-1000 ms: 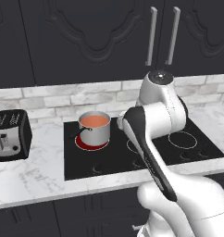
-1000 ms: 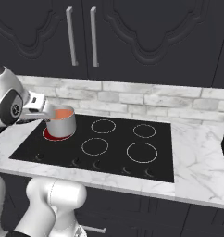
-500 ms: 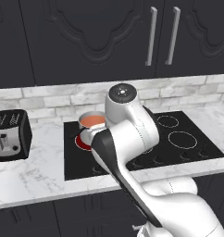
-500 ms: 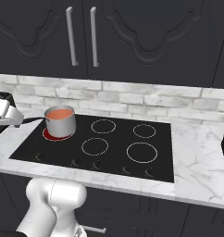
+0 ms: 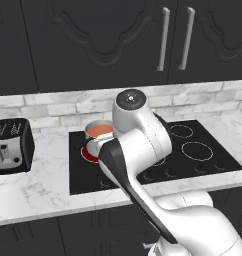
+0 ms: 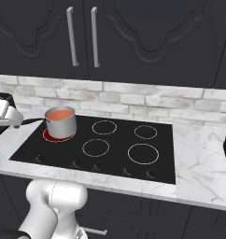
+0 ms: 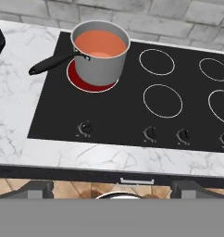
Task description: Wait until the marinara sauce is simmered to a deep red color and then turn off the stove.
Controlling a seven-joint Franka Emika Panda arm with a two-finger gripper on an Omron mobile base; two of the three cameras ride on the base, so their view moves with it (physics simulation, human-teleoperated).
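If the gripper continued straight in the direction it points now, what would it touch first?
Judging by the hand view, which looks along the gripper, it aims down at the front part of the stove, so it would likely meet bare black glass behind the knobs, in front of the saucepan. Depth is unclear, so this is approximate.

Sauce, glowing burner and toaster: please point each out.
sauce [image 7: 99, 44], hand view, middle of its orange surface
glowing burner [image 7: 77, 77], hand view, red patch left of the pan
toaster [image 5: 10, 145], left base view, front face
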